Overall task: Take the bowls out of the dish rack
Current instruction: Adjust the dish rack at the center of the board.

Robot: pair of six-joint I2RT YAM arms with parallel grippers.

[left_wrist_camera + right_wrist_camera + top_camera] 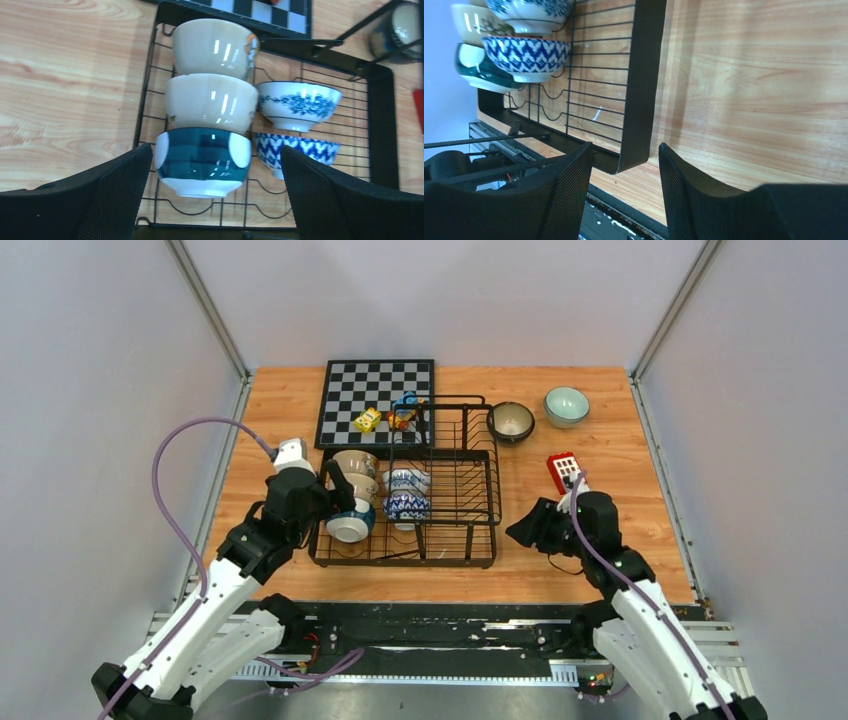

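The black wire dish rack [492,502] holds five bowls on their sides: two beige [354,462], a blue-banded one [350,525] and two blue-and-white patterned [407,493]. A dark speckled bowl [511,421] and a pale mint bowl [566,405] stand on the table behind the rack. My left gripper [338,492] is open just above the blue-banded bowl [202,160], its fingers [100,200] wide to either side of it and not touching. My right gripper [522,530] is open and empty at the rack's near right corner [631,160].
A chessboard [377,400] lies behind the rack with small toy blocks [368,420] on its near edge. A red-and-white object [563,472] lies right of the rack. Grey walls close in the table on three sides.
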